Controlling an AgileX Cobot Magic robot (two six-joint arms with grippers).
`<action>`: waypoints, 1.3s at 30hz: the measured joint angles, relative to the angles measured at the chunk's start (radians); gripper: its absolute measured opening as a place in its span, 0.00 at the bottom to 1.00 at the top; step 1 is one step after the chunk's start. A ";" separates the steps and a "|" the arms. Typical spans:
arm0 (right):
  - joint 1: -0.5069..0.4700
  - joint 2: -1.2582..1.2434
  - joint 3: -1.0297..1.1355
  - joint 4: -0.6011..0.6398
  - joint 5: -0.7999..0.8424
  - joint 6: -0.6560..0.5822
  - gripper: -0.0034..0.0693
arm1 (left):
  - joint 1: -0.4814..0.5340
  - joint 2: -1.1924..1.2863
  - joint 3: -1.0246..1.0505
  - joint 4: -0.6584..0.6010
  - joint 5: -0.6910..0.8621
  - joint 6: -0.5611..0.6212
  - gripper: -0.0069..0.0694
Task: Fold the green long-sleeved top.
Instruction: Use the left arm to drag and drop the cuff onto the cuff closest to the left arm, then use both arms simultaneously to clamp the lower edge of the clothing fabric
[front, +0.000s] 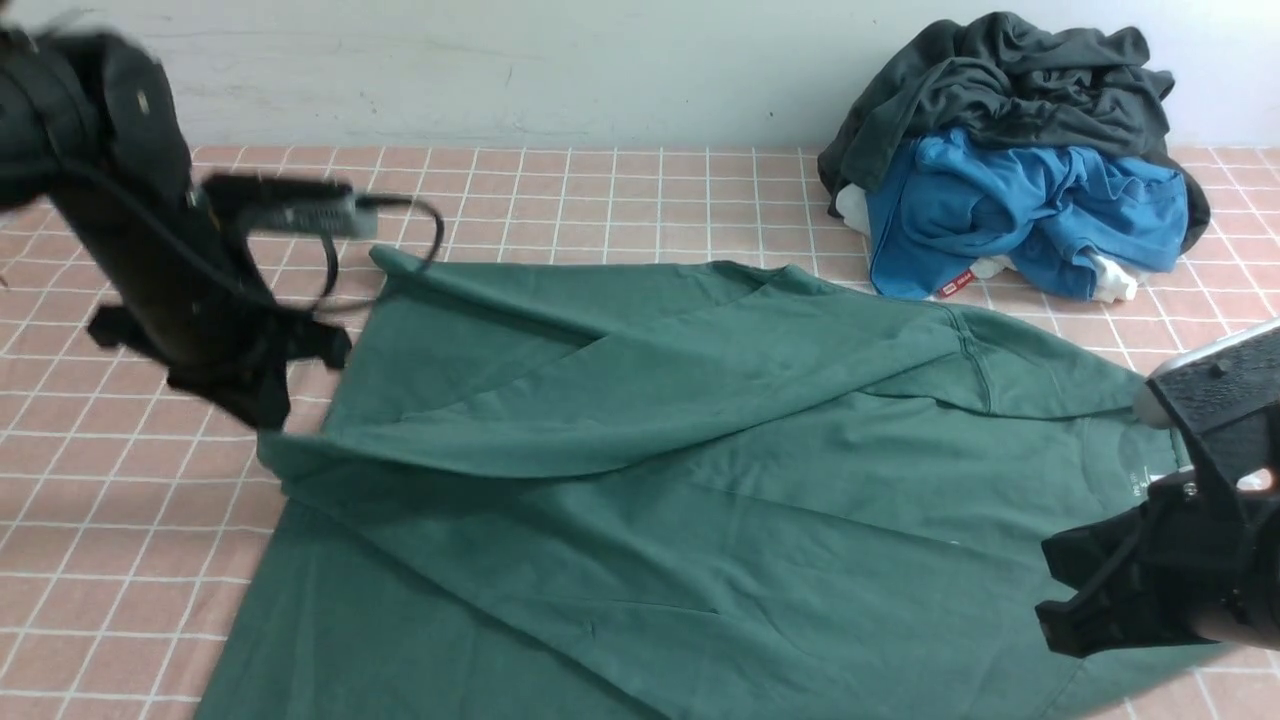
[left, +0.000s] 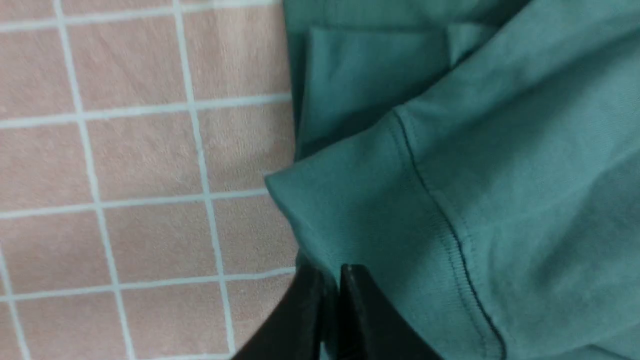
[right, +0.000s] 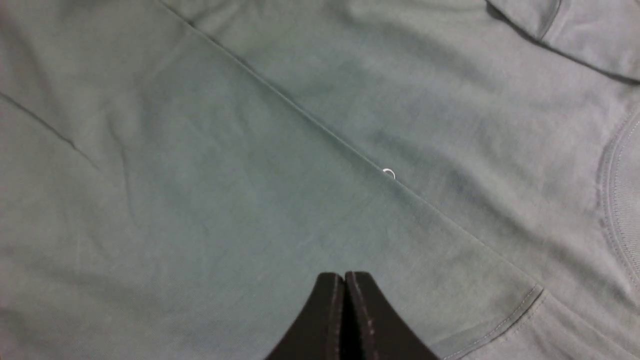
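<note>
The green long-sleeved top (front: 700, 480) lies spread over the middle and near part of the pink checked tablecloth (front: 600, 200). Its hem is toward the robot's left and its neck toward the right. One long sleeve (front: 620, 390) is folded slantwise across the body, running from the right shoulder to the left edge of the cloth. A second fold crosses lower down.

The sleeve's stitched hem (left: 375, 240) ends just at the left gripper (front: 268, 410). In the left wrist view that gripper's (left: 332, 272) jaws stand almost together with only a thin slit between them, right at the hem's edge. A little fabric may sit between the tips, but the picture is too close and soft to tell whether it is pinched.

The right gripper (front: 1050, 590) hangs over the top's right side, near the neck. In the right wrist view it (right: 344, 277) has its jaws pressed together with nothing between them, above flat green cloth (right: 250, 175) with a straight fold edge. A small white curved mark (right: 389, 173) shows on that edge.

At the far right, against the pale wall (front: 500, 70), a blue garment (front: 1020, 215) sits bunched under a dark grey garment (front: 1010, 80). The pile is just beside the top's far shoulder.
</note>
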 joint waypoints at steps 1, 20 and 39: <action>0.000 0.000 0.000 0.000 0.000 0.000 0.03 | 0.000 0.000 0.022 0.008 -0.001 0.004 0.20; 0.000 -0.001 0.000 0.110 0.177 -0.055 0.03 | -0.253 -0.266 0.484 0.068 -0.075 0.747 0.70; 0.000 -0.001 0.000 0.287 0.184 -0.231 0.03 | -0.253 -0.258 0.696 0.293 -0.252 0.818 0.49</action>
